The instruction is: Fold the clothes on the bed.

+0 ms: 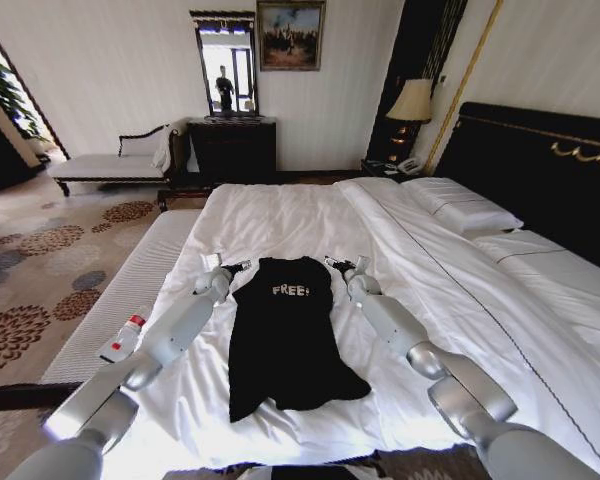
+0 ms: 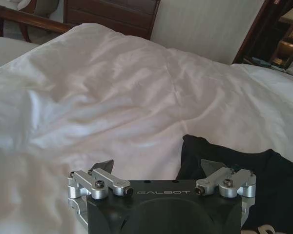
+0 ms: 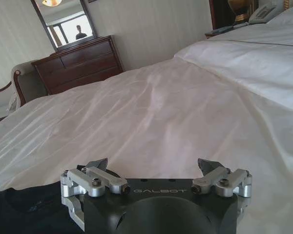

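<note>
While the black T-shirt (image 1: pixel 285 335) lies flat on the white bed (image 1: pixel 310 215) near the middle of the head view, we can read the white "FREE!" lettering (image 1: pixel 290 290) across its chest. The shirt's collar end points toward the top of the frame and its hem toward the bottom, with one lower corner flaring out to the right.

Both of our arms reach forward over the sheet. The left gripper (image 1: pixel 235 268) sits just beside the shirt's upper left corner, and the right gripper (image 1: pixel 336 264) just beside its upper right corner. In the left wrist view the left gripper (image 2: pixel 158 168) has its fingers spread wide, nothing between them, with black fabric at the lower right of that frame. In the right wrist view the right gripper (image 3: pixel 154 165) is likewise spread and empty, black fabric at the lower left. Each gripper body carries the word "GALBOT" in pale letters.

A dark dresser (image 1: pixel 232 148) with a mirror (image 1: pixel 226 65) stands against the far wall.
</note>
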`<state>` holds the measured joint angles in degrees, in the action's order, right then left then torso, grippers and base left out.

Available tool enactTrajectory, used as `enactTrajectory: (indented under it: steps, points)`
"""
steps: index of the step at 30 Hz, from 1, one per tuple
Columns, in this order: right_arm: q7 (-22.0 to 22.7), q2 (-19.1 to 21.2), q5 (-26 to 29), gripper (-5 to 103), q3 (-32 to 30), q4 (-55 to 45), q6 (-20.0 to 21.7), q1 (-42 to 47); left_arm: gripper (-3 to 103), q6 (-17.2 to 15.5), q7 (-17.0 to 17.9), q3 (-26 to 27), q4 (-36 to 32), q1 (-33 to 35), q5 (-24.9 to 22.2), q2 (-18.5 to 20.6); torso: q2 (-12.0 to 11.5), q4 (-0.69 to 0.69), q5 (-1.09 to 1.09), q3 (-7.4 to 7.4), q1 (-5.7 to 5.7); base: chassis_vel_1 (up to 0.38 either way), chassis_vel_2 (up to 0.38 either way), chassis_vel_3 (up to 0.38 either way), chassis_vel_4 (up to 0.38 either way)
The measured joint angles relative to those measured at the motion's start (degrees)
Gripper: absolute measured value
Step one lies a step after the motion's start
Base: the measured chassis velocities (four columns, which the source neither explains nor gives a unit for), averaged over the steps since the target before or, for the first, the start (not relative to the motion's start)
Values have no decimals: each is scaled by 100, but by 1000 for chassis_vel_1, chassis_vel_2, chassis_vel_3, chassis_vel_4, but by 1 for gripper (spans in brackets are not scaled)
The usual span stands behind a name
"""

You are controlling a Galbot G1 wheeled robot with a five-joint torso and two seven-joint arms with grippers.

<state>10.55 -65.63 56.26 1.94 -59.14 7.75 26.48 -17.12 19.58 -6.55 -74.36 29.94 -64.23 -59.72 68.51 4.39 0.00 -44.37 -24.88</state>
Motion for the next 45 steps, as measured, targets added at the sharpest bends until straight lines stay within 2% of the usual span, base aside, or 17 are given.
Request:
enactTrajectory:
  steps: [1,2,4,8,11,14,18,23,26,27,31,33,34,36,39,41,45]
  points:
    - [0,0,0,100,0,0,0,0,100,0,0,0,0,0,0,0,0,0,0,0,0,0,0,0,0]
    - [96,128,5,100,-100,-312,18,200,100,8,-32,136,-331,271,21,144,0,1,-2,0,0,0,0,0,0]
    - [270,443,-44,100,-327,-1143,42,674,100,79,-187,578,-1067,1012,120,550,0,-8,3,1,1,0,0,0,0]
    - [235,805,-157,100,-620,-1935,48,1214,100,243,-326,894,-1481,1542,439,841,1,-13,-1,1,2,0,0,0,0]
    - [30,1118,-353,100,-1102,-2670,25,2108,100,366,-349,1113,-1993,1986,568,1068,1,4,1,0,2,0,0,0,0]
    - [-35,1220,-645,100,-1382,-3024,-104,2565,100,425,-389,1255,-2394,2324,574,1209,1,3,2,1,2,0,0,0,0]
    - [-124,1309,-1113,100,-1803,-3427,-268,3128,100,495,-529,1426,-2812,2804,742,1356,1,-8,3,0,1,0,0,0,0]
    - [-183,1329,-1245,100,-2357,-4079,-350,3975,101,534,-644,1772,-3229,3385,915,1328,1,-5,-1,0,0,0,0,0,0]
    - [-201,1195,-1441,100,-2785,-4527,-418,4779,100,536,-760,2083,-3553,3971,982,1267,1,-2,2,1,1,0,0,0,0]
    - [-201,1195,-1441,100,-2785,-4527,-418,4779,100,536,-760,2083,-3553,3971,982,1267,1,-2,2,1,1,0,0,0,0]
    - [-279,787,-1683,100,-3263,-4864,-516,5577,99,576,-825,2298,-3901,4878,1122,933,0,-4,-2,0,0,0,0,0,0]
    - [-293,724,-1722,100,-3292,-4881,-534,5645,99,581,-838,2310,-3926,4977,1159,888,0,-6,-2,0,0,0,0,0,0]
    - [-352,411,-1911,100,-3366,-4914,-630,5906,99,616,-921,2388,-4037,5406,1375,646,0,-5,0,0,0,0,0,0,0]
    - [-370,263,-2004,100,-3377,-4914,-682,5996,99,640,-974,2422,-4093,5585,1477,549,0,-4,2,0,1,0,0,0,0]
    - [-390,-148,-2237,100,-3371,-4890,-774,6171,99,741,-1200,2631,-4343,6309,1754,309,0,-4,1,1,1,0,0,0,0]
    - [-389,-176,-2245,100,-3368,-4890,-774,6174,99,756,-1221,2665,-4380,6410,1774,294,1,-6,1,0,1,0,0,0,0]
    - [-340,-485,-2252,100,-3362,-4930,-730,6188,98,845,-1340,2819,-4640,7118,1826,271,-1,-4,1,-1,-1,0,0,0,0]
